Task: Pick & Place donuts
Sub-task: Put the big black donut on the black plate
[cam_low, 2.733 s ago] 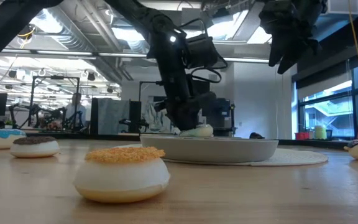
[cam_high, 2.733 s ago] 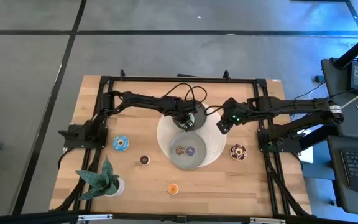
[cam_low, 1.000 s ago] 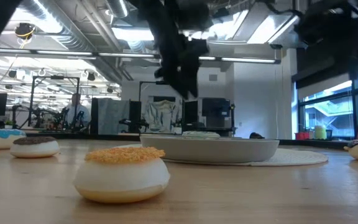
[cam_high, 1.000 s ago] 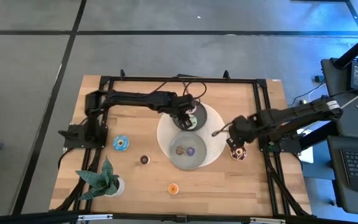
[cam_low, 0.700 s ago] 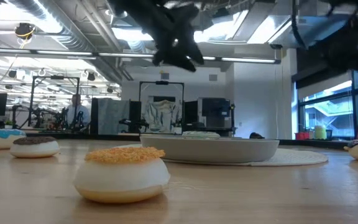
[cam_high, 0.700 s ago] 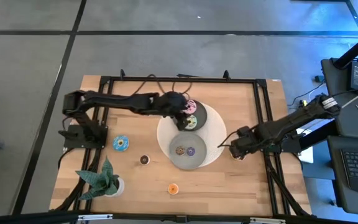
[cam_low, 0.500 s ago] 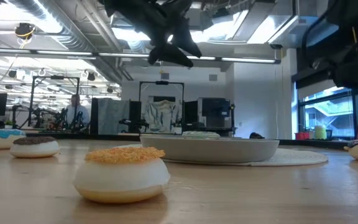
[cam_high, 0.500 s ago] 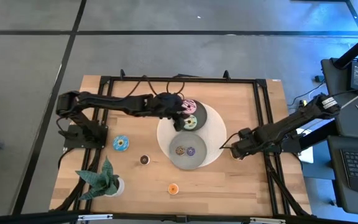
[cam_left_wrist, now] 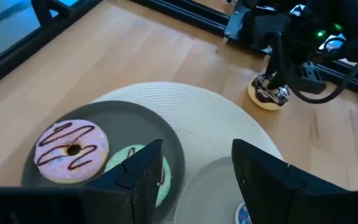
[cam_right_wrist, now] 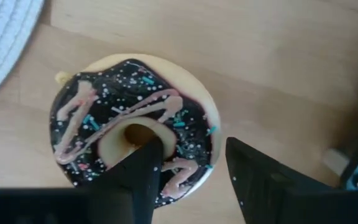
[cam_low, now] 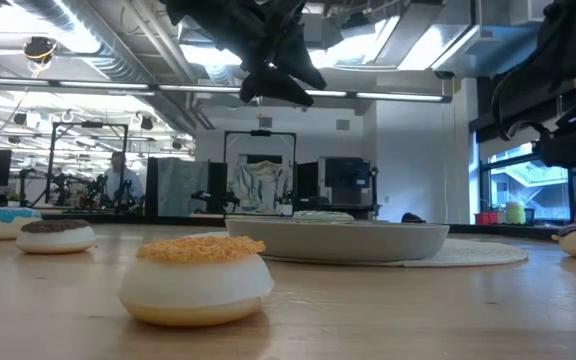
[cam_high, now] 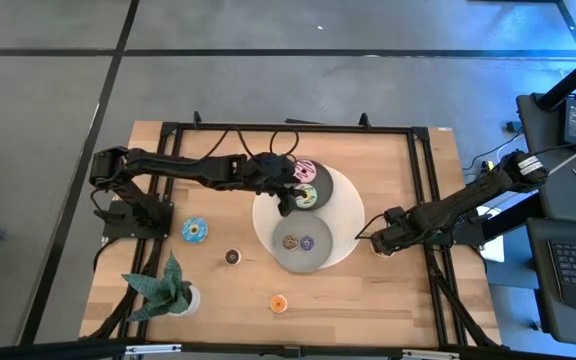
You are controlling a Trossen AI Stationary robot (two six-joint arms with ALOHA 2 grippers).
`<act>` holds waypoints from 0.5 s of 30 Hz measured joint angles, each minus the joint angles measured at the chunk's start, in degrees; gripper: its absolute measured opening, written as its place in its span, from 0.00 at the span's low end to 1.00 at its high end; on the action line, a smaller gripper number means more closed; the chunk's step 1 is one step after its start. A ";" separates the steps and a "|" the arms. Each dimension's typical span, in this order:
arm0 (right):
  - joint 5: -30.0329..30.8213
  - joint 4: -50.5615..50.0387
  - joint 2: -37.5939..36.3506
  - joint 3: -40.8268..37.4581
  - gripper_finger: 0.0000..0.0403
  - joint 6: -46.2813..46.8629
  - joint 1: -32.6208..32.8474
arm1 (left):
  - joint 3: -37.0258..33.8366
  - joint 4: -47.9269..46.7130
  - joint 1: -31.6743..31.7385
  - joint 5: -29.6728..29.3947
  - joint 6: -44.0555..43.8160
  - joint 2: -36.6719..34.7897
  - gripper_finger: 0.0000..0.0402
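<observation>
On bench right of the mat: sprinkled chocolate donut (cam_right_wrist: 137,142), right gripper (cam_right_wrist: 191,163) spread astride its ring, not clenched; left gripper (cam_left_wrist: 194,168) released above dishes; risk: off-centre closing squirts it sideways.

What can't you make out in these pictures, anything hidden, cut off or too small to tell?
- Sprinkled chocolate donut: the high view hides it under the right claw; the low view cuts it at the right edge.
- Right claw's contact: the right wrist view shows open fingers over the donut, touching or not unclear.
- Green donut: the left wrist view half hides it behind the left claw.
- Two minis in the nearer dish: the low view hides them behind its rim.
</observation>
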 joint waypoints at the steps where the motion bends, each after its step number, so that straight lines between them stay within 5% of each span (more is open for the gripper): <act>1: 0.24 0.32 0.00 -0.02 0.42 -0.02 0.00 | 0.00 0.00 -0.11 -0.02 0.15 0.00 0.47; 15: 4.64 0.13 0.02 0.88 0.15 -1.42 -0.28 | -0.09 -6.34 -0.21 0.10 0.03 0.00 0.47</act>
